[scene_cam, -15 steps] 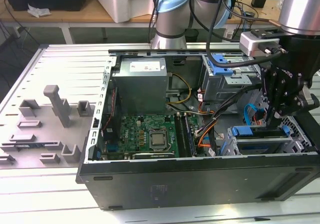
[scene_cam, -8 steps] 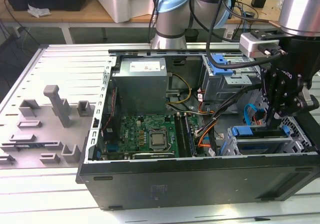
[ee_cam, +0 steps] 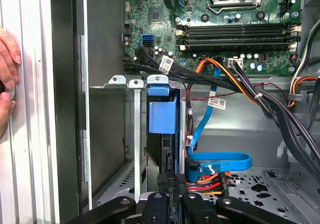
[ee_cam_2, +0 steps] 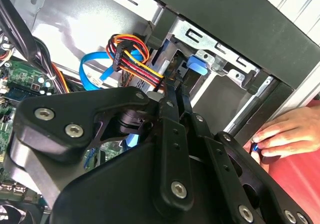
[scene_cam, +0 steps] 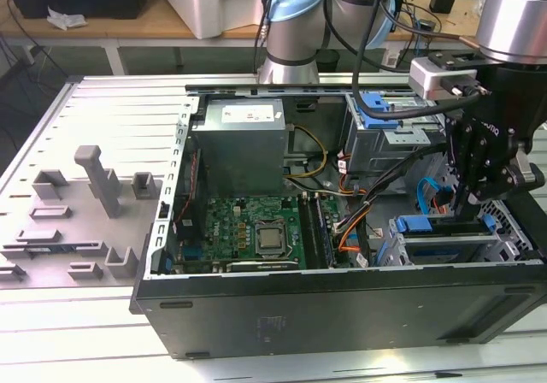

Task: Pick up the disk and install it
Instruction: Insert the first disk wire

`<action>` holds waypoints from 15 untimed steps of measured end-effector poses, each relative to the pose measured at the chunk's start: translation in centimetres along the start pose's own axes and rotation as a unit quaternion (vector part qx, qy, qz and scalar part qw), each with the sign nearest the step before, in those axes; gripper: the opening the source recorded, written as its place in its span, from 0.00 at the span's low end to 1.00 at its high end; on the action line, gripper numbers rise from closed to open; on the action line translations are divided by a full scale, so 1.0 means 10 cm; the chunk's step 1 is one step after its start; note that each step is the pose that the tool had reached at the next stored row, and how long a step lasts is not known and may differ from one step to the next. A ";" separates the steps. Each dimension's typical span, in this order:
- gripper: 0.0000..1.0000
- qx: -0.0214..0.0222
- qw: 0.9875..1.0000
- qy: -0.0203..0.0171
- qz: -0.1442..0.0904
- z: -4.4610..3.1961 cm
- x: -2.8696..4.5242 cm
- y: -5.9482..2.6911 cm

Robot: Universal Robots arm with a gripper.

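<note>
The pincer (scene_cam: 469, 197) hangs inside the open computer case (scene_cam: 342, 302), just above the drive cage (scene_cam: 444, 242) at the case's front corner. In both wrist views its two black fingers (ee_cam_2: 176, 115) stand pressed close together, the tips reaching down toward the cage; whether a thin edge is pinched between them I cannot tell, so I judge it closed or nearly so.

The disk (ee_cam: 162, 115) sits edge-up in a slot of the drive cage, directly under the pincer; what shows of it is mostly the blue plastic frame and its tab at the cage's open end. Standing on edge is how this cage takes a drive, so it looks already slid into its slot, or very nearly, with the pincer poised over the end that would be pushed.

Beside the drive cage, a bundle of red, yellow and black wires (ee_cam_2: 135, 61) and a flat blue cable (ee_cam: 220, 160) lie loose on the case floor, near enough to reach a drive's connectors. Farther from the cage lies the green circuit board (scene_cam: 256, 233), and beyond it the grey power box (scene_cam: 239, 144).

Outside the case wall nearest the cage, a person's hand (ee_cam_2: 282, 134) is held clear of the case, fingers around a small dark object. The case lies on its side on a ribbed grey surface (scene_cam: 94, 118).
</note>
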State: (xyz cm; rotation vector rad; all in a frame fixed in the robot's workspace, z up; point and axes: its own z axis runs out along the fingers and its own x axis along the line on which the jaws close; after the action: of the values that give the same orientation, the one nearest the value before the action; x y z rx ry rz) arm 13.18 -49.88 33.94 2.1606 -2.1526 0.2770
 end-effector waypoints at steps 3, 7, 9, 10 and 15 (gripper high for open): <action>0.17 0.000 1.000 0.000 0.000 0.003 0.004 0.000; 0.17 0.000 1.000 -0.001 0.000 0.006 0.009 0.001; 0.17 0.000 1.000 -0.001 0.000 0.008 0.012 0.001; 0.17 0.000 1.000 -0.001 0.000 0.009 0.013 0.000; 0.17 0.000 1.000 -0.002 0.001 0.012 0.015 -0.002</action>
State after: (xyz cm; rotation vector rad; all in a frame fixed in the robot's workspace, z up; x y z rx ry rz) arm 13.21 -50.06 33.85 2.1614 -2.1570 0.2720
